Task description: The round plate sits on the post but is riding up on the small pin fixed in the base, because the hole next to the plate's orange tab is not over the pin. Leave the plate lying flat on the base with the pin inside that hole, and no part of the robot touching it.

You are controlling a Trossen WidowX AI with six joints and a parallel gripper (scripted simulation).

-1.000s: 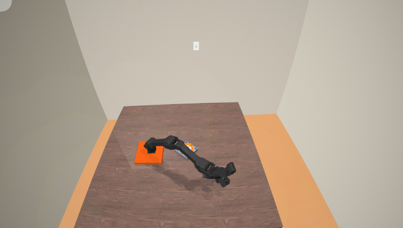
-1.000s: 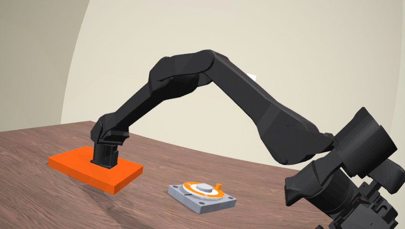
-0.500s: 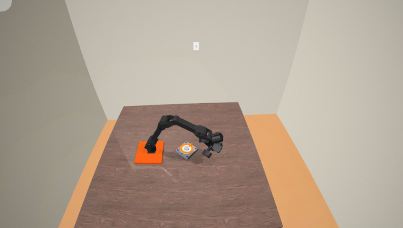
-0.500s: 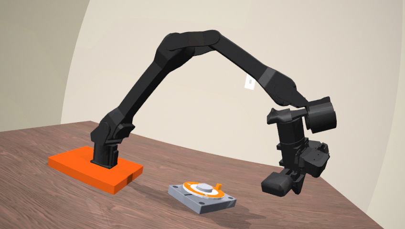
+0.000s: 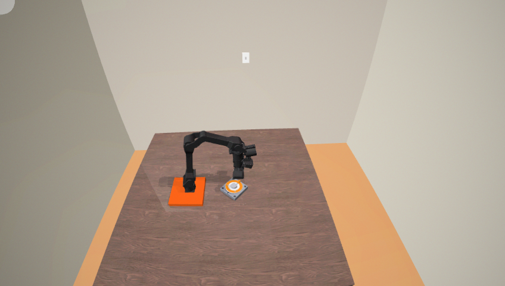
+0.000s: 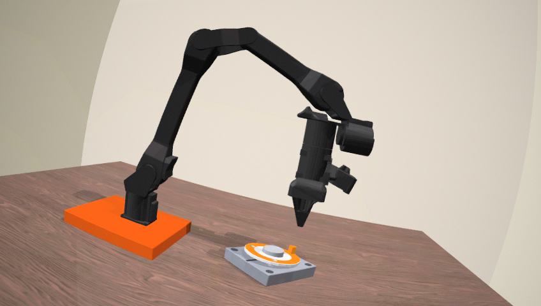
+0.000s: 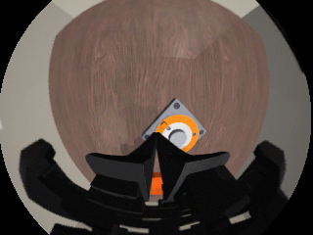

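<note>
The round orange and white plate (image 5: 233, 191) (image 6: 253, 248) (image 7: 188, 120) sits around the grey post (image 5: 233, 185) (image 6: 273, 250) on the square grey base (image 5: 234, 197) (image 6: 246, 264) (image 7: 163, 114). In the exterior view it looks slightly raised off the base, with shadow under its near edge. Its orange tab (image 5: 239, 181) (image 6: 291, 248) (image 7: 163, 124) stands up at the rim, on the side towards the gripper in the top view. A small hole shows beside the tab in the wrist view. The pin cannot be made out. My gripper (image 6: 300, 225) (image 7: 156, 133) is shut and empty, pointing down above the tab side, clear of the plate.
The arm stands on an orange block (image 5: 186, 198) (image 6: 113, 236), left of the base in the top and exterior views. All of it is on a brown wooden table (image 5: 226, 244) (image 6: 76, 280). Dark holes mark the base's corners.
</note>
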